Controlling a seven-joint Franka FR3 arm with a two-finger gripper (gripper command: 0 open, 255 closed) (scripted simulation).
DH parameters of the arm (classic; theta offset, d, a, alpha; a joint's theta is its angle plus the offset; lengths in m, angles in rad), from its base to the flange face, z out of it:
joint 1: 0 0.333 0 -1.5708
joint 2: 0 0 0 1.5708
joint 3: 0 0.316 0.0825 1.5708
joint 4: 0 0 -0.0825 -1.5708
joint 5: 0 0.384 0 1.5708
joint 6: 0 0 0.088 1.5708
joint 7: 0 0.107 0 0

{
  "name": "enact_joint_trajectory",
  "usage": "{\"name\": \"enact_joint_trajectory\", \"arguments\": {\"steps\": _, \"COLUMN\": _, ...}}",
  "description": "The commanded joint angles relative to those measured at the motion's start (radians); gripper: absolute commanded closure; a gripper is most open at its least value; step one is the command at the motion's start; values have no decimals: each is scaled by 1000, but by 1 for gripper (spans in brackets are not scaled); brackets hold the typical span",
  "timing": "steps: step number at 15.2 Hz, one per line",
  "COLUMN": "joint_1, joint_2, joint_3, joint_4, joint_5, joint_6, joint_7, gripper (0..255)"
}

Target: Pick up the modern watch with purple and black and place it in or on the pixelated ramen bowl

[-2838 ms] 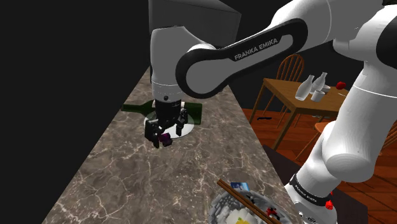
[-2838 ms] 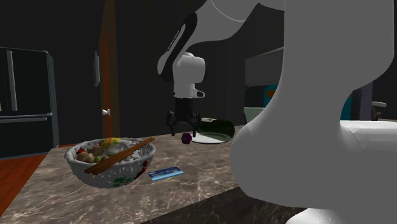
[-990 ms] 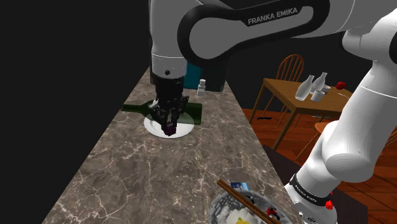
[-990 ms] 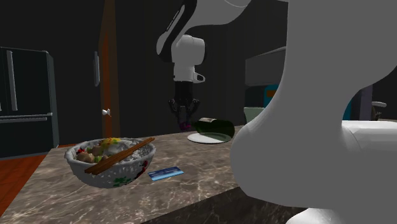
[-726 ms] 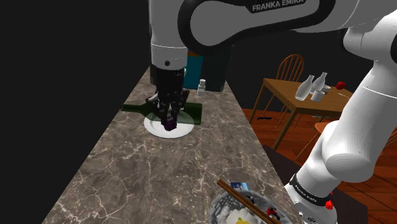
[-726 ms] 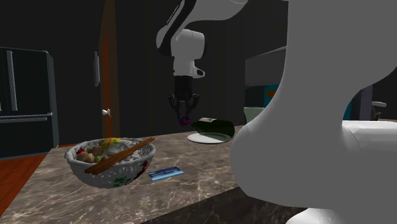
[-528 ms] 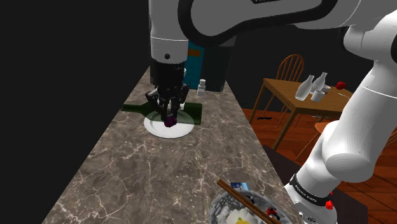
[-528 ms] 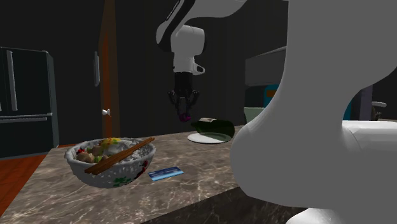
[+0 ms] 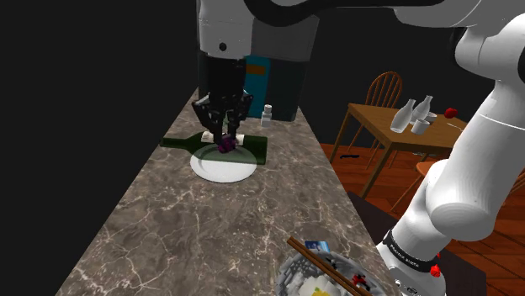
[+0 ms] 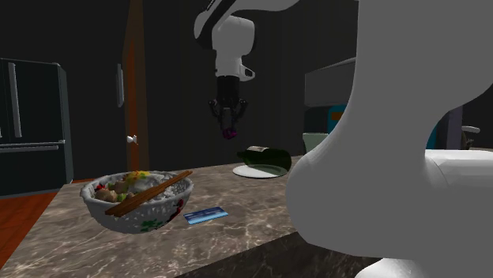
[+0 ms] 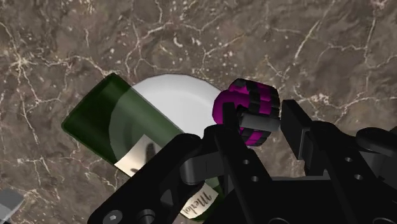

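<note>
Table [image 9: 193,227] of brown veined stone lies well below the pincer [image 9: 223,134]. White arm [image 9: 471,160] reaches over it, with the hand pointing down. Patterned ramen bowl [image 10: 158,212], with chopsticks [image 10: 150,192] across its rim, sits on the table well apart from the pincer. Green bottle [image 11: 105,121] lies on its side beneath the pincer, partly over a white plate [image 11: 184,95]. The pincer hangs above both, clamping the purple and black watch [image 11: 249,107] between its black fingers [image 11: 305,133].
</note>
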Motion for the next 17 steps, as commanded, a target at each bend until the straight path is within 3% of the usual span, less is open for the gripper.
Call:
{"name": "enact_joint_trajectory", "arguments": {"steps": 1, "joint_1": 1, "joint_2": 2, "joint_3": 1, "joint_4": 30, "joint_5": -1, "joint_6": -29, "joint_7": 3, "gripper": 255}}
{"name": "enact_joint_trajectory", "arguments": {"steps": 4, "joint_1": 2, "joint_2": 6, "joint_3": 2, "joint_4": 64, "joint_5": -3, "joint_6": -59, "joint_7": 6, "gripper": 255}}
{"name": "enact_joint_trajectory", "arguments": {"steps": 17, "joint_1": 97, "joint_2": -360, "joint_3": 58, "joint_4": -248, "joint_5": 207, "joint_6": -51, "joint_7": 109, "gripper": 255}}
